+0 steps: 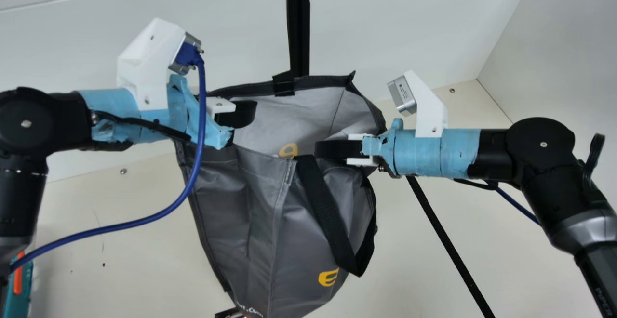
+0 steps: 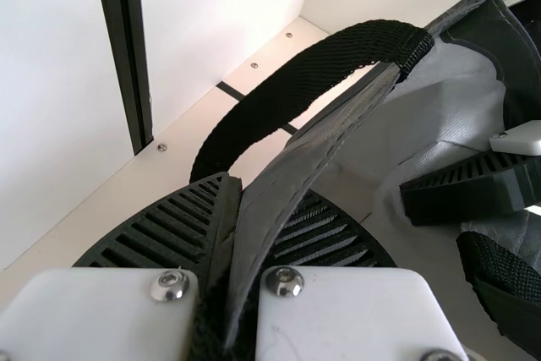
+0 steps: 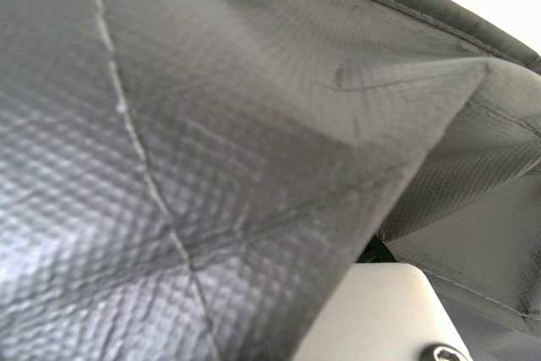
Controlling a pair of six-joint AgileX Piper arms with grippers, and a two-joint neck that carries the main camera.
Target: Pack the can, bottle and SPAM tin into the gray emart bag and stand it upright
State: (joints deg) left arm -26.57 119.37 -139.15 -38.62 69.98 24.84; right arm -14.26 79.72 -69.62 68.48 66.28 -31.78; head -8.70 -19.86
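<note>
The open-topped gray fabric emart bag [image 1: 299, 221] gapes between the black left gripper [image 2: 266, 188], jaws clamped on its rim, and the black right gripper [image 1: 322, 150], jaws closed on it too; standing it upright seems in hand, next needing a settled base.

We see a white back wall [image 1: 217, 24] split by a black upright strip [image 1: 299, 29]. Right of that strip stands a pale side wall [image 1: 554, 58]; below it spreads our cream bench [image 1: 144, 265], a thin black line [image 1: 453, 244] slanting across toward the lower right.
</note>
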